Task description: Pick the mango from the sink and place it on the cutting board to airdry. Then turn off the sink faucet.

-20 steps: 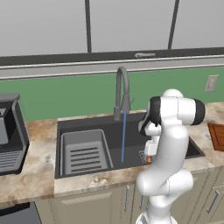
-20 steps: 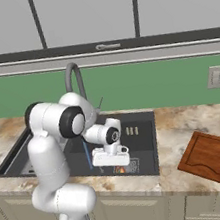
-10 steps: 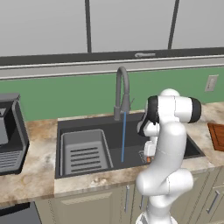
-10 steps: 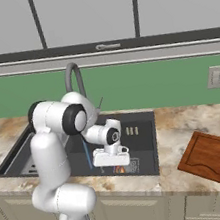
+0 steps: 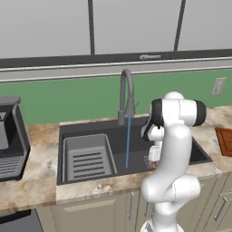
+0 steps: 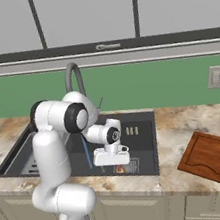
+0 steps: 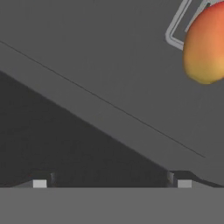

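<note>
The mango (image 7: 205,43) lies on the floor of the sink (image 6: 140,127), at the drain grate (image 7: 177,24). The fingers (image 7: 111,181) stand wide apart inside the sink, near the mango and clear of it, holding nothing. Behind the sink the sink faucet (image 5: 127,95) runs water. The cutting board (image 6: 208,156) lies on the bench (image 6: 171,132) right of the sink.

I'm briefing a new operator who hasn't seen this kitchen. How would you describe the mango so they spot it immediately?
Find the dark sink set in the speckled counter. On its floor, by the drain grate, lies the mango: a small rounded orange fruit blushed red, the one bright thing in the basin.
</note>
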